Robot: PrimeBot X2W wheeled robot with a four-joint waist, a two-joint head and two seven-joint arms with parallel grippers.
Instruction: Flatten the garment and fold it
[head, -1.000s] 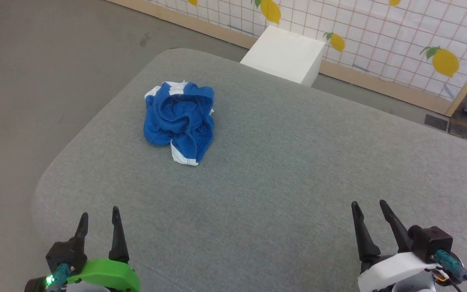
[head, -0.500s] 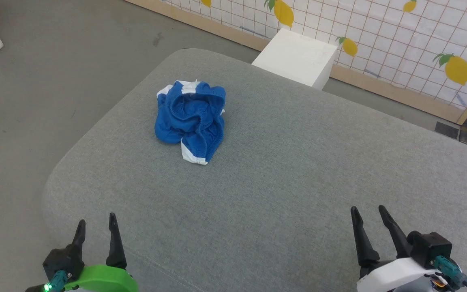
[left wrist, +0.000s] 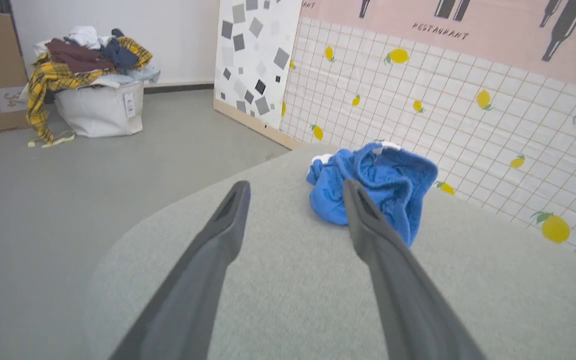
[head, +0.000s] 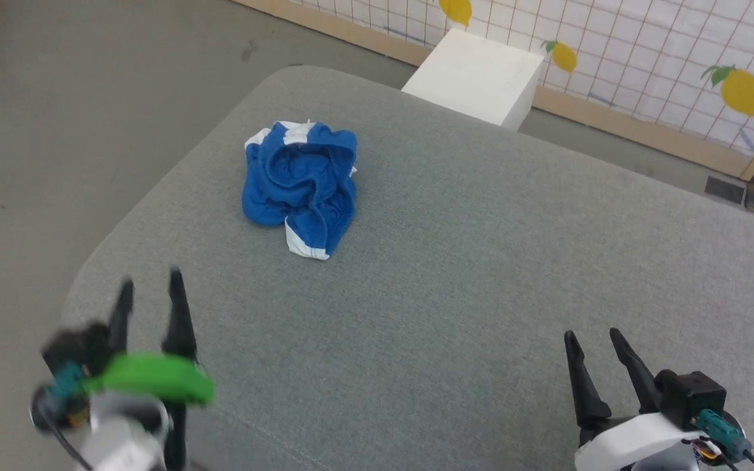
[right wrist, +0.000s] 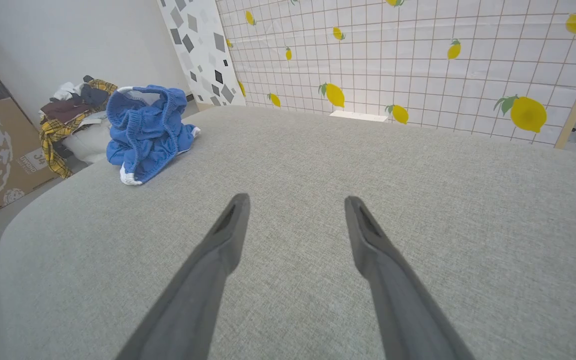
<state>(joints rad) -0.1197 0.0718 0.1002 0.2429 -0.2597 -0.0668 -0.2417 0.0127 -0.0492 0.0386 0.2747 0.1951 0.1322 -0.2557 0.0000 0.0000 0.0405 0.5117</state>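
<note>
The garment point(head: 300, 186), bright blue shorts with white edge stripes, lies crumpled in a heap at the far left of the grey cushioned surface point(head: 455, 275). It also appears in the left wrist view as the garment point(left wrist: 383, 185) ahead and right of the fingers, and in the right wrist view as the garment point(right wrist: 145, 130) far to the left. My left gripper point(head: 150, 284) is open and empty near the surface's near left corner, well short of the heap. My right gripper point(head: 592, 337) stands open and empty at the near right.
A white box point(head: 475, 78) stands on the floor behind the surface, before a lemon-patterned tiled panel point(head: 645, 59). A white bag heaped with clothes point(left wrist: 90, 80) sits on the floor off to the left. The surface's rounded left edge point(head: 99, 255) drops to grey floor.
My left gripper has risen and moved forward toward the garment, blurred by motion. The head camera has shifted a little. The right gripper and the garment have stayed put.
</note>
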